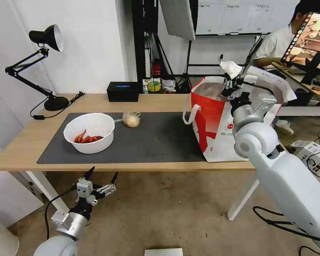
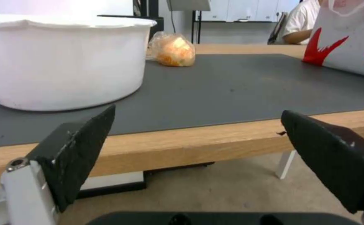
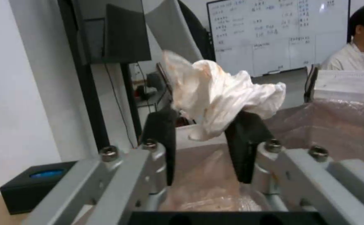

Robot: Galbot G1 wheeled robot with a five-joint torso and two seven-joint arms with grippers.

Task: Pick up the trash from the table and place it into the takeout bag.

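My right gripper [image 1: 234, 82] is opening to let go of the crumpled white tissue [image 1: 230, 68] over the open mouth of the white-and-red takeout bag [image 1: 211, 121], which stands at the table's right end. In the right wrist view the tissue [image 3: 219, 90] bulges above the gripper [image 3: 203, 128], with the bag's foil lining [image 3: 327, 131] below. The white bowl of red crayfish shells [image 1: 90, 133] sits on the left of the dark mat [image 1: 156, 138]. A small clear bag with a beige lump [image 1: 131, 120] lies to the right of it. My left gripper [image 1: 101, 177] hangs open below the table's front edge [image 2: 190, 143], facing the bowl [image 2: 61, 62].
A black rectangular box [image 1: 122, 91] sits at the table's back edge, and a roll of tape sits off the table beyond it. A black desk lamp [image 1: 46, 39] stands at the back left corner. A person sits behind the bag at another desk. The table's white legs [image 1: 243, 199] stand on the floor.
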